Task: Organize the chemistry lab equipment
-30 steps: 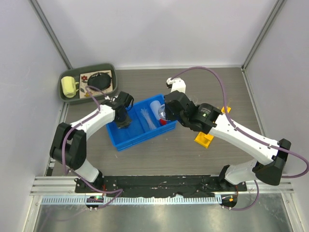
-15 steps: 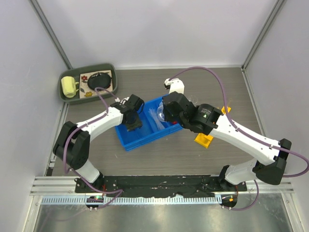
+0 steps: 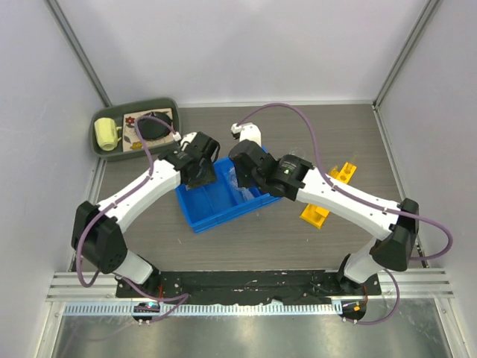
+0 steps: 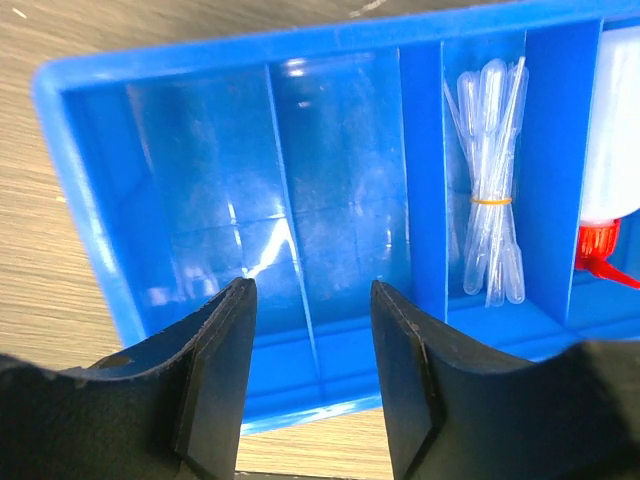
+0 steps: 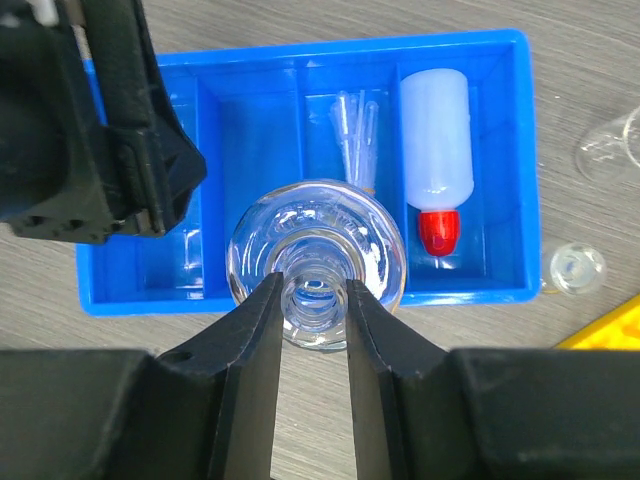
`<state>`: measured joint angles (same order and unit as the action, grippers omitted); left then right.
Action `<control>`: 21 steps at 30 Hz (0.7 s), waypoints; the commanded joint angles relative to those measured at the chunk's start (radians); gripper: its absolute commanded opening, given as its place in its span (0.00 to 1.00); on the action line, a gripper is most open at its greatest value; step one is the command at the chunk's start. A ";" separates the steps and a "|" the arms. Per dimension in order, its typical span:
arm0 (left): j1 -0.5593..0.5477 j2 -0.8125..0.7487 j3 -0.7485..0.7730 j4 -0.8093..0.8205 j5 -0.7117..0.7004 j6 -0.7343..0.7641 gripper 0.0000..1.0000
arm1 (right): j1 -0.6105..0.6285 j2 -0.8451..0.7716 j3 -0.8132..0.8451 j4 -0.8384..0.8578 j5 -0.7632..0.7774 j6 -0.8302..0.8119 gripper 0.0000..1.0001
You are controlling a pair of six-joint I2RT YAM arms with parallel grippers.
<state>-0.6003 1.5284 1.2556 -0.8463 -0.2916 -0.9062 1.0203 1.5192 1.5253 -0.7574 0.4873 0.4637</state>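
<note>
A blue divided tray [image 3: 216,216] lies mid-table. It holds a white squeeze bottle [image 5: 437,150] with a red cap [image 5: 438,232] and a bundle of clear pipettes [image 5: 355,135], also seen in the left wrist view [image 4: 490,220]. My right gripper [image 5: 315,290] is shut on the neck of a round clear glass flask [image 5: 380,255], held over the tray's near wall [image 5: 300,300]. My left gripper [image 4: 312,300] is open and holds nothing, low over the tray's two bare left compartments [image 4: 230,180]. In the top view the left gripper [image 3: 201,175] and right gripper [image 3: 242,175] are close together over the tray.
A small clear beaker [image 5: 578,268] and another glass piece [image 5: 610,145] stand on the table right of the tray. The yellow rack [image 3: 339,175] lies under my right arm. A green tray [image 3: 171,112] at the far left holds a yellow mug [image 3: 106,134] and a round black object [image 3: 153,125].
My right gripper has moved left over the tray with the flask. My left gripper has moved right and toward the far side. The blue tray has shifted slightly right.
</note>
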 commanded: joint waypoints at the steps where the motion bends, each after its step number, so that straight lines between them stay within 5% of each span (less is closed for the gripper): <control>1: 0.005 -0.077 0.057 -0.100 -0.129 0.081 0.54 | 0.008 0.030 0.076 0.096 -0.052 -0.031 0.01; 11: 0.031 -0.240 -0.002 -0.151 -0.230 0.194 0.55 | 0.009 0.166 0.211 0.055 -0.361 -0.252 0.01; 21: 0.049 -0.448 -0.087 -0.171 -0.296 0.296 0.59 | 0.009 0.303 0.329 -0.011 -0.457 -0.480 0.01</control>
<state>-0.5667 1.1397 1.1858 -0.9932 -0.5121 -0.6651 1.0248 1.8008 1.7916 -0.7715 0.0845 0.1112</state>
